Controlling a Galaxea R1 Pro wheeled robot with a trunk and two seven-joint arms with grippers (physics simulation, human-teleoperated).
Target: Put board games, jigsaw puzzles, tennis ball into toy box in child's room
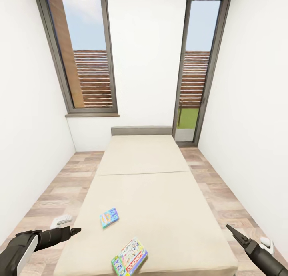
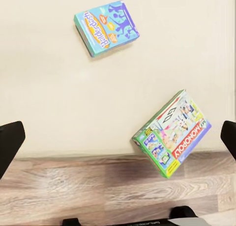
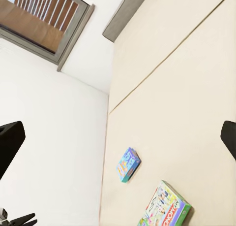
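Observation:
Two board games lie on the beige bed (image 1: pixel 148 176). The light blue board game (image 1: pixel 109 217) (image 2: pixel 106 27) (image 3: pixel 128 164) lies flat, left of the bed's middle. The green-edged board game (image 1: pixel 129 257) (image 2: pixel 171 133) (image 3: pixel 166 207) sits at the near edge and sticks out slightly over it. My left gripper (image 1: pixel 74 230) (image 2: pixel 118 142) hovers open off the bed's near left corner. At the near right corner my right gripper (image 1: pixel 234 232) (image 3: pixel 118 142) hangs open, holding nothing. The table, toy box, jigsaw puzzles and tennis ball are out of view.
White walls close in on both sides, with narrow strips of wood-plank floor (image 1: pixel 48 196) along the bed. A grey headboard (image 1: pixel 141 130), a window (image 1: pixel 82 55) and a glass door (image 1: pixel 196 67) stand at the far end. Small white parts show on my arms.

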